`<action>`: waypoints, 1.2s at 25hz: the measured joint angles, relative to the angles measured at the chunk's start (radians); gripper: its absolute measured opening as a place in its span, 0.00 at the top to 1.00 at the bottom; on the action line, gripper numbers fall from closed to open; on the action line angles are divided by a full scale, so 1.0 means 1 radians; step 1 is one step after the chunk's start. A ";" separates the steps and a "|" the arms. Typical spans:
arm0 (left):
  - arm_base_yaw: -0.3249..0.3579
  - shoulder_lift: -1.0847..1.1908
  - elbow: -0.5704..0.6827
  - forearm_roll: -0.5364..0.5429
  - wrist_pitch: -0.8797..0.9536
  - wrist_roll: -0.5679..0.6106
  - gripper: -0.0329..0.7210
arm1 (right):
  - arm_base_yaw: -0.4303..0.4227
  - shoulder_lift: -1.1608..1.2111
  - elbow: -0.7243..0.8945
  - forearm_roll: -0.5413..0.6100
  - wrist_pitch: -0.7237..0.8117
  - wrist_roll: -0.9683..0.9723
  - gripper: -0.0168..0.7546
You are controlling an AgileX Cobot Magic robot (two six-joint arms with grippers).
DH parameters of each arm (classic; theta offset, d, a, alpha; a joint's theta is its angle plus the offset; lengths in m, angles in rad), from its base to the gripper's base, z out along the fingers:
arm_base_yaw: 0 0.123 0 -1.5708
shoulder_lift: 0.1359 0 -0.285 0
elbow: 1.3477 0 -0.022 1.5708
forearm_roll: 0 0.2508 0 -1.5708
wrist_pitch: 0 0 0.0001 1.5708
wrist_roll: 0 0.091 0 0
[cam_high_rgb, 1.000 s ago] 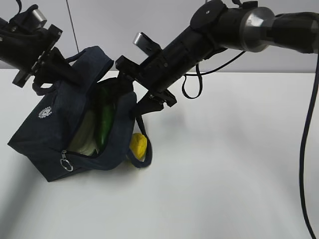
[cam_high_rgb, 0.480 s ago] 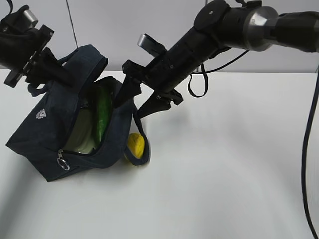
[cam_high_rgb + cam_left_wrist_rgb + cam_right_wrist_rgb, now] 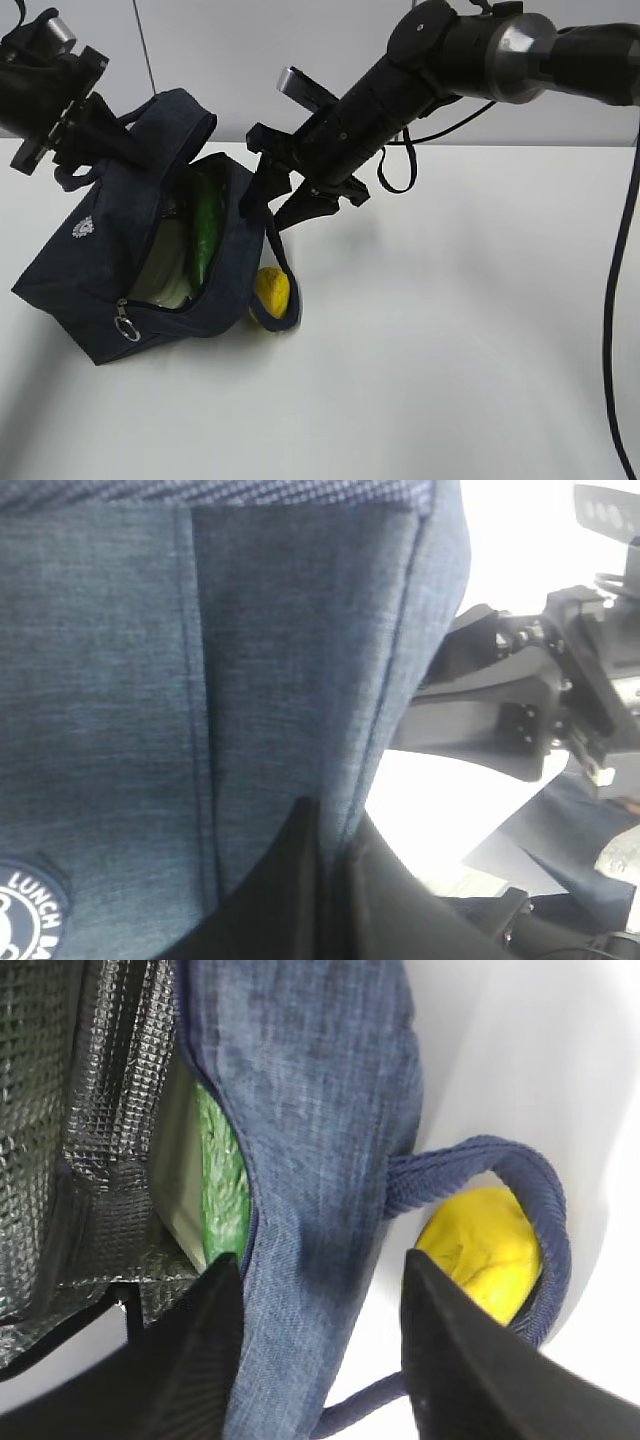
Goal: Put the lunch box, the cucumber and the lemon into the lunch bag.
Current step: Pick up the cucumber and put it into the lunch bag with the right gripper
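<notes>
Left hand (image 3: pixel 100 140) clenches the navy fabric lunch bag's (image 3: pixel 110 250) far wall and right hand (image 3: pixel 320 1350) straddles the near wall unclenched, spreading the mouth; small yellow lemon (image 3: pixel 272 290) remains outside on the white counter (image 3: pixel 450 350).

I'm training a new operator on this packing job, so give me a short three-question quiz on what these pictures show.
1. True or false: the lemon is inside the lunch bag.
2. Which item stands on end in the bag's open top: A) the cucumber, B) the lemon, C) a spoon?
3. What loops around the lemon in the right wrist view?

Key:
1. False. It lies on the table just outside the bag.
2. A. The lunch box sits beside it.
3. A bag handle. The right gripper is open, straddling the bag wall; the left gripper is shut on the fabric.
</notes>
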 joint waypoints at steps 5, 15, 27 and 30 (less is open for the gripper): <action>0.000 0.000 0.000 -0.007 0.000 0.000 0.97 | 0.000 0.002 0.000 -0.007 -0.002 0.000 0.50; 0.000 0.000 0.000 -0.045 0.000 0.010 0.97 | 0.005 0.035 -0.002 -0.015 0.013 0.000 0.50; 0.000 0.000 0.000 -0.078 -0.002 0.024 0.97 | 0.005 0.035 -0.002 -0.015 0.013 -0.011 0.86; 0.000 0.000 0.000 -0.082 -0.002 0.027 0.97 | 0.005 0.035 -0.002 -0.015 0.020 -0.015 0.93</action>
